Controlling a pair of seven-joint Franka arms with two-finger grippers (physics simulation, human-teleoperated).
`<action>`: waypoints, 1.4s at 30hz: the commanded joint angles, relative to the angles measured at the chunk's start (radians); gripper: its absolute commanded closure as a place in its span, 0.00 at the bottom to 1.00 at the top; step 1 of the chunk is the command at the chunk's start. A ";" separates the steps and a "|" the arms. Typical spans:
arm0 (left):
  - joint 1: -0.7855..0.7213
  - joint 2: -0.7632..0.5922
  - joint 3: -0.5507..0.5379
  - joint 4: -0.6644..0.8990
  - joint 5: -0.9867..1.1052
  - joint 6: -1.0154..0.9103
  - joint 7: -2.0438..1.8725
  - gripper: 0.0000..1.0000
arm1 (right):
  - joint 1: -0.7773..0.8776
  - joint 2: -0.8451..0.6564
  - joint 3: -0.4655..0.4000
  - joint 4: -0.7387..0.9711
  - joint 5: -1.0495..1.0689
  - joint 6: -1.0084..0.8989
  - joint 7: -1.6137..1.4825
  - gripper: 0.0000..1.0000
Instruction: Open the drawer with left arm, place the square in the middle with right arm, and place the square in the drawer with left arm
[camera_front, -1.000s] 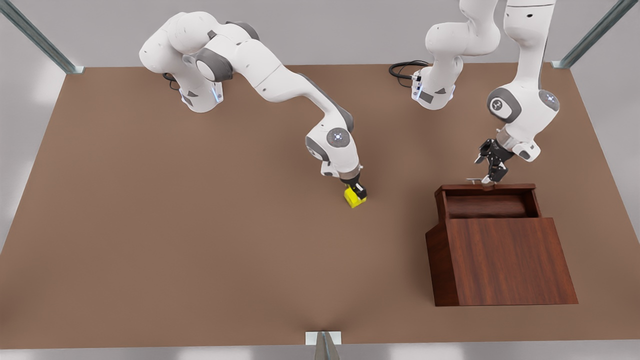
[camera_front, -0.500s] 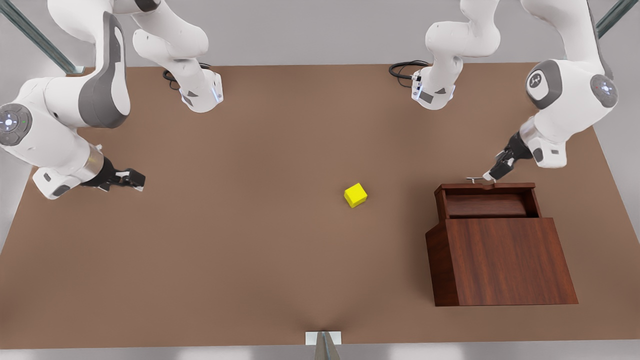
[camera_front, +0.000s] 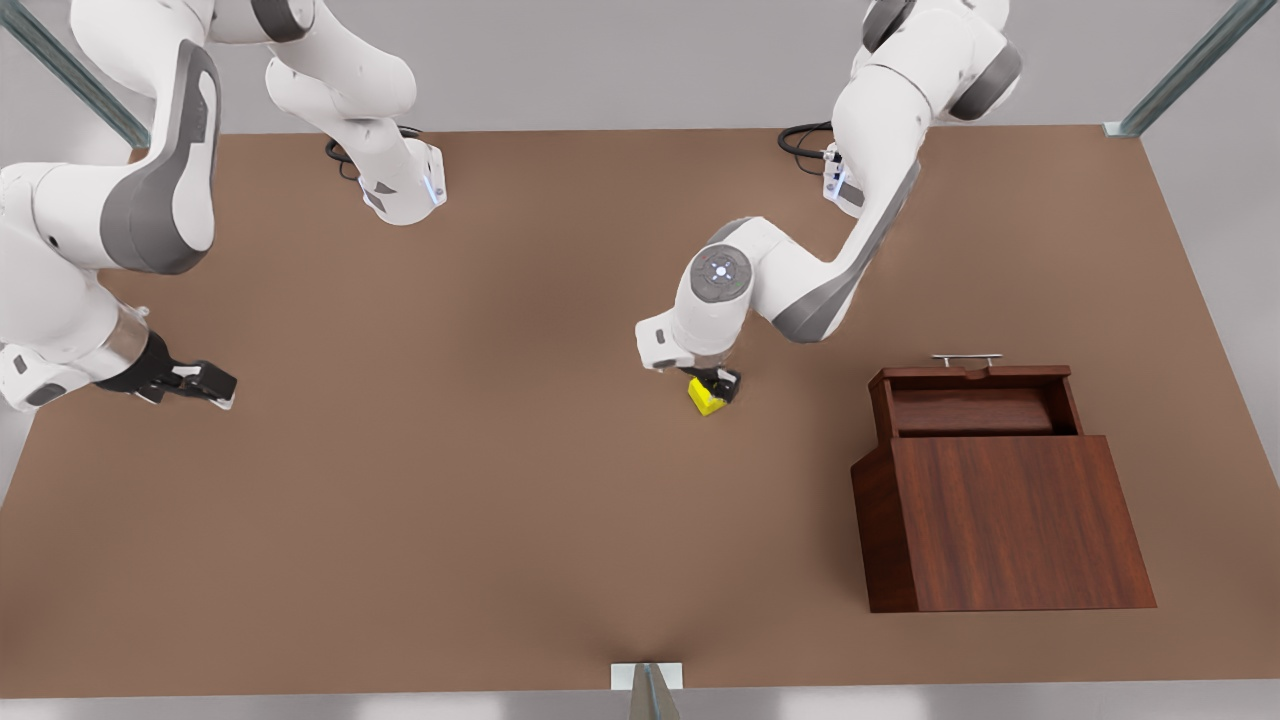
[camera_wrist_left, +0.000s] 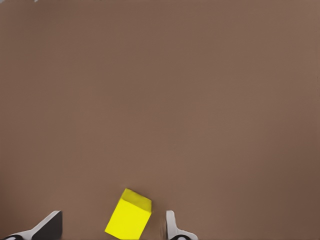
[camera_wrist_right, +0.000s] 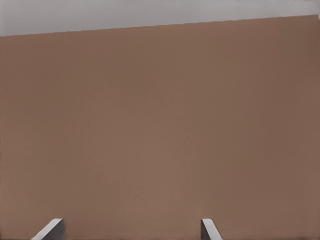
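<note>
The small yellow cube (camera_front: 704, 400) rests on the brown tabletop (camera_front: 500, 450) near the middle. My left gripper (camera_front: 716, 384) is lowered over it. In the left wrist view the cube (camera_wrist_left: 128, 214) lies between the spread fingers (camera_wrist_left: 170, 225), nearer one of them, and the gripper is open. The drawer (camera_front: 975, 408) is pulled out of the sloped wooden cabinet (camera_front: 1010, 520), its inside is bare, and its silver handle (camera_front: 966, 357) is free. My right gripper (camera_front: 212, 385) waits open and empty at the front view's left edge of the table, its fingers (camera_wrist_right: 50, 229) over bare tabletop.
The arm bases stand at the back of the table (camera_front: 400, 190) (camera_front: 860, 185), with a black cable (camera_front: 805, 135) beside the one on the front view's right. A metal bracket (camera_front: 646, 678) sits at the table's front edge. Open tabletop separates the cube from the drawer.
The right gripper let go of the cube and withdrew to the front view's left. The left gripper left the drawer handle and came down over the cube.
</note>
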 joint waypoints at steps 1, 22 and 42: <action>-0.005 0.011 0.000 -0.009 0.073 0.010 0.022 0.00 | -0.002 0.001 0.000 0.001 0.000 0.001 -0.001 0.00; -0.001 -0.081 0.104 -0.595 0.163 0.519 0.281 0.00 | 0.010 0.019 0.009 0.017 0.019 0.015 0.005 0.00; -0.002 0.017 0.126 -0.564 0.166 0.598 0.284 0.26 | 0.013 0.019 0.009 0.017 0.019 0.017 0.005 0.00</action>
